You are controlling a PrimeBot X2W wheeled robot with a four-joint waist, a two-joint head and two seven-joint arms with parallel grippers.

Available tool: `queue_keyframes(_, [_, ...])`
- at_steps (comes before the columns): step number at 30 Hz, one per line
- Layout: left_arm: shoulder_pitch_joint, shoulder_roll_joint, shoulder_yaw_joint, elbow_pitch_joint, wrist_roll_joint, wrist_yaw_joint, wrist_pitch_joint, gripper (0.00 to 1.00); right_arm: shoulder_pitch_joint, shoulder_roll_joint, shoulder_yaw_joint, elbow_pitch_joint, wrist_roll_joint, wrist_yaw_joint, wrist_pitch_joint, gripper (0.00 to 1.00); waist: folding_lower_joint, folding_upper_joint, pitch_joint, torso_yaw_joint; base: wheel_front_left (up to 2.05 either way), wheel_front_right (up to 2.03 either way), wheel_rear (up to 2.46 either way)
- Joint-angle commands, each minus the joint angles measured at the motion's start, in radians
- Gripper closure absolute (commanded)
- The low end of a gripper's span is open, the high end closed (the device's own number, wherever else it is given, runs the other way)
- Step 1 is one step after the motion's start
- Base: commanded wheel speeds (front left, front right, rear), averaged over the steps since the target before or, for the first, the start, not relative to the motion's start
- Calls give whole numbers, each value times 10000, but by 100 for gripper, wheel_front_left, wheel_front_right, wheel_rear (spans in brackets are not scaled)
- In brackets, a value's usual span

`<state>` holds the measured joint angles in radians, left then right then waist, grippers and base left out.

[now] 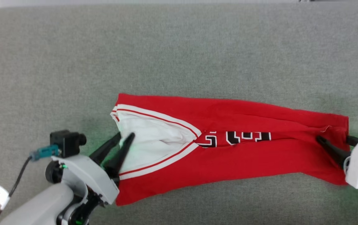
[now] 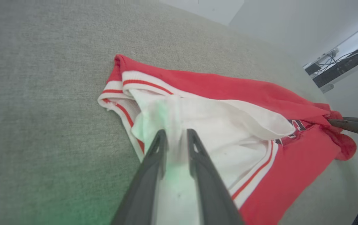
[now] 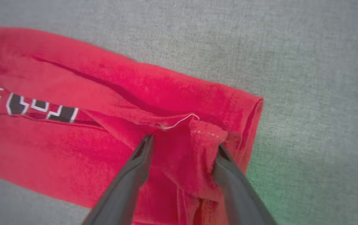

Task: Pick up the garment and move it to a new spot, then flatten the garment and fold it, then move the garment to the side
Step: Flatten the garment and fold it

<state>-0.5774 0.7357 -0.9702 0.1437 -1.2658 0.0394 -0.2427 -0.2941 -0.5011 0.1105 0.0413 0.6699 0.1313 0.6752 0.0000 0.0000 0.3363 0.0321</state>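
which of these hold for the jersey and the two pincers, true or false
1. The red jersey lies in a long folded band on the grey fabric surface. True.
2. The right pincer has its fingers spread wide at the hem end. True.
3. The left pincer is at the hem end too. False: it is at the striped collar end.
4. The chest lettering shows in full. False: only a narrow strip shows between the folds.

The garment (image 1: 235, 162) is red with black-and-white lettering. Beside the dark fingers of the left gripper (image 1: 125, 135) it is white, edged in white-and-red stripes. Around the dark-fingered right gripper (image 1: 333, 137) it is plain red. The grey surface (image 1: 179, 47) is tinged green near both.
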Motion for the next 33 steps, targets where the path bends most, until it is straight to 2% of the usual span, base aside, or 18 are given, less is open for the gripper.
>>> queue_keyframes(1, [237, -17, 95, -69, 5, 88, -73, 0, 156, -13, -166, -97, 104, -13, 32, 0, 0, 0, -332, 16, 0, 0, 0])
queue_keyframes(6, [1158, -108, 883, -695, 244, 599, -211, 0, 783, -239, -846, -499, 359, -13, 570, 0, 0, 0, -788, 141, 0, 0, 0])
queue_keyframes(10, [2081, -682, 1844, -1085, 767, 881, -201, 0, 1292, -321, -1282, -442, 501, -13, 1392, 0, 0, 0, -977, 367, 0, 0, 0])
queue_keyframes(15, [3087, -1601, 3004, -1005, 1816, 1007, -210, 0, 1570, -297, -1659, -256, 537, -13, 2137, 0, 0, 0, -1093, 690, 0, 0, 0])
queue_keyframes(24, [4328, -3071, 4966, -667, 4040, 581, -209, 0, 1152, -254, -2296, 385, 276, -13, 2829, 0, 0, 0, -1234, 1247, 0, 0, 0])
queue_keyframes(33, [4689, -4057, 6629, -738, 6820, 73, -207, 0, 469, 130, -2825, 1313, -332, -13, 3637, 0, 0, 0, -1276, 1574, 0, 0, 0])
